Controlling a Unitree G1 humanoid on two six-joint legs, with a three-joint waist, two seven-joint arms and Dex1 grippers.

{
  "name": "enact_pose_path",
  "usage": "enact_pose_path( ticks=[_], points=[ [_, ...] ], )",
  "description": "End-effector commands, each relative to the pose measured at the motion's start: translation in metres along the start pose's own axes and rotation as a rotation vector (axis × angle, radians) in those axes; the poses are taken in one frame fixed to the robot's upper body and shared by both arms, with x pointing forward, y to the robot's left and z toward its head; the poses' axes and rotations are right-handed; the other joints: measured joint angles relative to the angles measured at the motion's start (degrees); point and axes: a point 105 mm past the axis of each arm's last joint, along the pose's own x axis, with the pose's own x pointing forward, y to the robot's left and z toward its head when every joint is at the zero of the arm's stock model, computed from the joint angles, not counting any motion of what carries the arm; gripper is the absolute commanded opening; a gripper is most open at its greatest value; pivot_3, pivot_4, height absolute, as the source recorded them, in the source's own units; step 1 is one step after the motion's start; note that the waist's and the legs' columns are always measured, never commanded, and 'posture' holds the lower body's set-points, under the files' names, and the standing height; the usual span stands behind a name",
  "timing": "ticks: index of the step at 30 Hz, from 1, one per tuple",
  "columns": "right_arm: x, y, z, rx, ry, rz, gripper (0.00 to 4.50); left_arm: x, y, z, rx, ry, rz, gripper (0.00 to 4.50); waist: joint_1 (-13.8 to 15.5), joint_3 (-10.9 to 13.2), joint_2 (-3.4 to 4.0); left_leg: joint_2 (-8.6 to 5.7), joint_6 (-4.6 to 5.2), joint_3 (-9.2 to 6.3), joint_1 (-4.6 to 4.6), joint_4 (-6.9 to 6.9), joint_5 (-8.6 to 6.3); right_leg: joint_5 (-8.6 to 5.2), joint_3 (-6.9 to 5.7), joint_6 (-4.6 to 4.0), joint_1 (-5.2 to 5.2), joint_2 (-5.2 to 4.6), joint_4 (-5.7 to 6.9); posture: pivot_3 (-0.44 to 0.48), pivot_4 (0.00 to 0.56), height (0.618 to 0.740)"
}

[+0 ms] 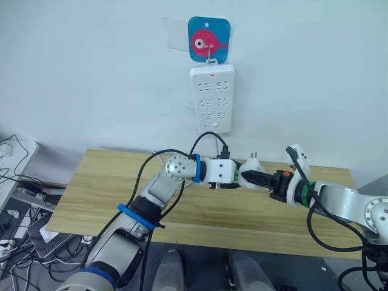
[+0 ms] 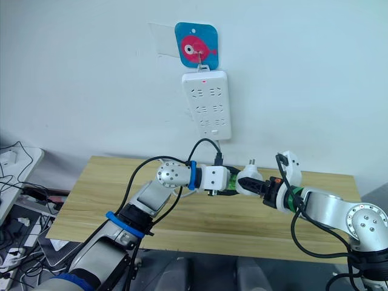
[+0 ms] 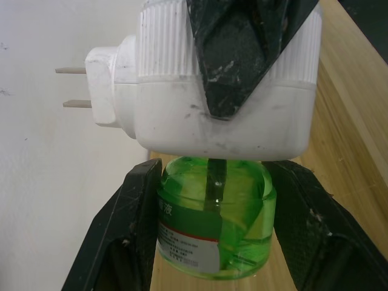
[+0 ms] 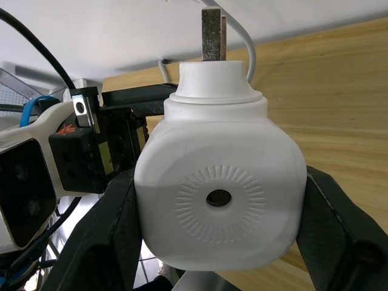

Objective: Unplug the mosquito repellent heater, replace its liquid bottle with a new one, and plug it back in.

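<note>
The mosquito repellent heater [image 1: 251, 169] is unplugged and held in the air over the wooden table [image 1: 109, 188], between my two grippers. My right gripper [image 1: 259, 180] is shut on its white body [image 4: 218, 194], one black finger [image 3: 242, 54] lying across its ribbed side. The green liquid bottle [image 3: 212, 224] is still joined to the heater, and my left gripper [image 3: 215, 176] is shut on it, a finger [image 3: 121, 242] on each side. The heater's two metal prongs [image 3: 73, 88] are bare. Its round hole [image 4: 218, 197] faces the right wrist camera.
The long white power strip [image 1: 212, 97] hangs on the wall under a blue fish hook [image 1: 209, 39], a red light at its top. Cables and clutter [image 1: 18, 206] lie on the floor at the left. Black cables [image 1: 209, 138] loop over my left wrist.
</note>
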Motion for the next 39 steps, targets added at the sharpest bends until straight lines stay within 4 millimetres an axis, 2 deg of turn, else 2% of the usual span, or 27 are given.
enact_pose_path(
  ticks=[1, 2, 6, 7, 11, 15, 17, 21, 26, 30, 39],
  points=[
    [-0.004, 0.013, 0.009, -0.030, -0.034, 0.041, 2.97, 0.000, 0.001, 0.001, -0.016, -0.013, 0.002, 2.24, -0.01, 0.00, 0.00, 0.00, 0.00, 0.00, 0.00, 0.00, 0.00, 0.00, 0.00, 0.00, 0.00, 0.00, 0.00, -0.028, 0.181, 0.740],
    [-0.005, 0.015, 0.009, -0.040, -0.031, 0.046, 2.97, 0.000, 0.001, 0.001, -0.039, -0.025, 0.003, 2.24, -0.02, 0.00, 0.01, 0.00, 0.00, 0.00, 0.00, 0.00, 0.00, 0.00, 0.00, 0.00, 0.00, 0.00, 0.00, -0.032, 0.177, 0.740],
    [-0.010, 0.018, 0.015, -0.053, -0.066, 0.057, 4.36, 0.001, 0.001, 0.003, -0.139, -0.071, 0.005, 2.24, -0.03, -0.01, 0.01, 0.00, 0.00, 0.01, 0.00, 0.00, 0.00, 0.00, 0.00, 0.00, 0.00, 0.00, 0.00, -0.037, 0.174, 0.740],
    [-0.013, 0.019, 0.018, -0.065, -0.078, 0.054, 4.44, 0.001, 0.001, 0.003, -0.197, -0.091, 0.006, 2.24, -0.04, -0.01, 0.02, 0.00, 0.00, 0.00, 0.00, 0.00, 0.00, 0.00, -0.01, 0.00, 0.00, 0.00, 0.00, -0.040, 0.172, 0.740],
    [-0.030, 0.027, 0.028, -0.206, -0.164, 0.082, 4.44, -0.003, 0.000, 0.020, -0.537, -0.302, -0.024, 2.24, -0.04, -0.03, 0.04, -0.01, 0.00, 0.01, -0.04, 0.01, 0.00, 0.00, -0.02, 0.00, -0.02, -0.01, 0.00, -0.052, 0.165, 0.740],
    [-0.047, 0.030, 0.038, -0.262, -0.337, 0.064, 4.44, -0.011, 0.019, 0.037, -0.857, -0.492, 0.004, 2.24, -0.02, -0.07, 0.02, 0.00, 0.00, -0.16, -0.09, 0.06, 0.00, 0.00, -0.23, 0.01, -0.01, -0.01, -0.01, -0.075, 0.160, 0.740],
    [-0.051, 0.032, 0.039, -0.307, -0.400, 0.042, 4.44, -0.015, 0.026, 0.046, -0.958, -0.567, -0.009, 2.24, -0.30, -0.10, 0.07, 0.00, -0.01, -0.15, -0.09, 0.07, 0.00, -0.01, -0.20, 0.01, -0.01, 0.00, 0.02, -0.087, 0.155, 0.740],
    [-0.051, 0.041, 0.029, -0.413, -0.437, 0.017, 4.44, -0.024, 0.036, 0.056, -1.137, -0.678, -0.045, 2.24, -1.26, -0.22, 0.10, -0.01, -0.12, -0.12, -0.03, 0.10, 0.07, -0.01, -0.15, 0.03, 0.00, 0.00, 0.09, -0.109, 0.145, 0.740],
    [-0.039, 0.048, 0.021, -0.504, -0.440, -0.042, 4.44, -0.022, 0.038, 0.055, -1.148, -0.666, -0.031, 2.24, -2.12, -0.40, 0.11, -0.02, -0.34, -0.06, 0.08, 0.09, 0.19, -0.01, -0.06, 0.03, 0.01, 0.01, 0.21, -0.117, 0.140, 0.740],
    [-0.033, 0.050, 0.028, -0.505, -0.500, -0.083, 4.44, -0.017, 0.036, 0.052, -1.099, -0.633, -0.010, 2.24, -2.81, -0.43, 0.06, -0.03, -0.53, -0.03, 0.18, 0.08, 0.30, -0.01, 0.00, 0.03, 0.01, 0.01, 0.36, -0.120, 0.137, 0.740],
    [-0.020, 0.067, 0.034, -0.494, -0.553, -0.052, 4.44, 0.000, 0.027, 0.045, -0.913, -0.565, 0.097, 2.24, -2.96, -0.55, 0.00, -0.03, -0.59, 0.04, 0.25, 0.07, 0.33, -0.01, 0.09, 0.02, 0.00, 0.01, 0.46, -0.111, 0.133, 0.740]
  ],
)
